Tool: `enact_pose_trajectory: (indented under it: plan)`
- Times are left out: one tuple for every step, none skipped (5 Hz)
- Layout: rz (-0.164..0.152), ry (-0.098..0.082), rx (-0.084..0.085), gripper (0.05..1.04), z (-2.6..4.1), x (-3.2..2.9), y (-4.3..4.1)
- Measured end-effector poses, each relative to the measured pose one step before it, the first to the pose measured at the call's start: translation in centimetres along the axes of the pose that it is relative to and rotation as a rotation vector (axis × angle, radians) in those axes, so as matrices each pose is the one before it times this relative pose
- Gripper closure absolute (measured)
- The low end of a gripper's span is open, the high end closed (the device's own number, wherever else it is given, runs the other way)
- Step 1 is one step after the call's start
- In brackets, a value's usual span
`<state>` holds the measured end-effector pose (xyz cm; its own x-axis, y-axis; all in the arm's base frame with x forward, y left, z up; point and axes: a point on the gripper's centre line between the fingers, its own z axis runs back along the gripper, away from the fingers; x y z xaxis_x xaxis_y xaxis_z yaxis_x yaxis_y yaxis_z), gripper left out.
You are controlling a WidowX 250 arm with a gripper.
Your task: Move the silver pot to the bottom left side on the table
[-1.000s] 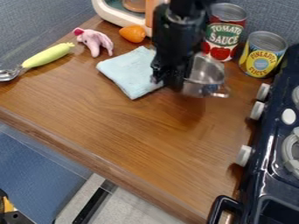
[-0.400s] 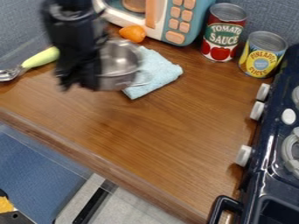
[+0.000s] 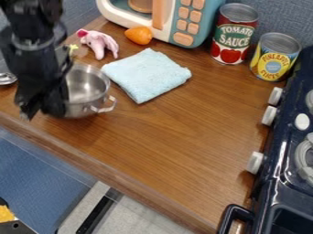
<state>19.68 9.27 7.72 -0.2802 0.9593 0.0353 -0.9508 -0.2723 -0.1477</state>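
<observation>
The black gripper (image 3: pixel 41 109) is at the left side of the table, shut on the near-left part of the silver pot; the exact spot it grips is hidden behind it. Upright, the silver pot (image 3: pixel 87 89) has its open top up and one handle pointing right, left of the folded blue cloth. Whether its base touches the wood or hangs just above cannot be told. The wooden table (image 3: pixel 165 137) has its front edge running below the pot.
The blue cloth (image 3: pixel 147 75), pink toy (image 3: pixel 98 42) and orange toy (image 3: pixel 139 35) lie behind and right of the pot. A spoon (image 3: pixel 7 78) is partly hidden at left. Two cans (image 3: pixel 234 34) stand at back right, beside the dark stove (image 3: pixel 281 151).
The gripper and the pot have moved together from beside the cans, leftward past the cloth, and then nearer the table's front-left edge. The cloth, cans and toys have stayed put.
</observation>
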Motion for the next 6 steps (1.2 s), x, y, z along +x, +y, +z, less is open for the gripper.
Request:
enact_pose_trajectory:
  plan:
    - [-0.0133, 0.0015, 0.0123, 1.011, -1.531, 0.196, -0.352]
    - [-0.0084, -0.0174, 0.0212, 0.982, -0.445, 0.256, 0.241]
    - [0.0468, -0.0252, 0.0596, 0.803, -0.461, 0.362, 0.771]
    - [-0.0036, 0.0419, -0.0276, 0.516, 0.457, -0.006, -0.176]
    - [-0.0322, 0.0047, 0.0081, 0.216, 1.105, -0.51, 0.049]
    - [-0.0041, -0.0082, -0.0503, 0.063, 1.488, -0.183, -0.84]
